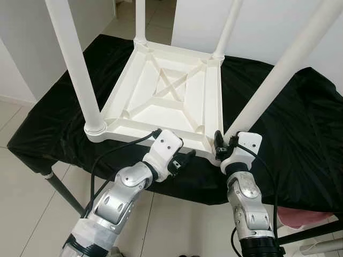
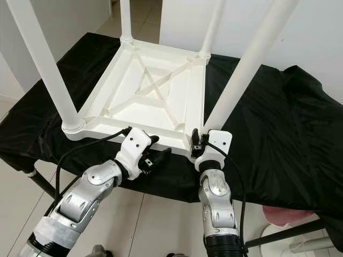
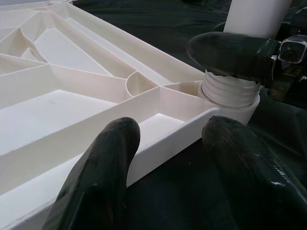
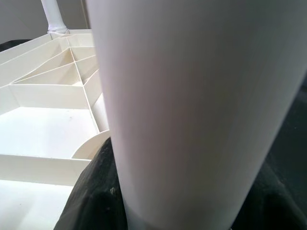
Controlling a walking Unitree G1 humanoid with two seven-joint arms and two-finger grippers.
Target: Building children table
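White table leg (image 4: 192, 110) sits right against the camera, smooth round tube, base end with a faint seam line low down. A black finger (image 4: 93, 196) of the right tool lies against the leg's base, pressed to its side; the second finger can't be made out, so grip state is unclear from here. Beyond the leg: the upturned white table underside (image 4: 43, 120) with its ribs forming triangular cells and a curved rib at the corner socket, another white leg (image 4: 53, 17) standing in the far corner socket, black cloth (image 4: 292, 143) on the other side.
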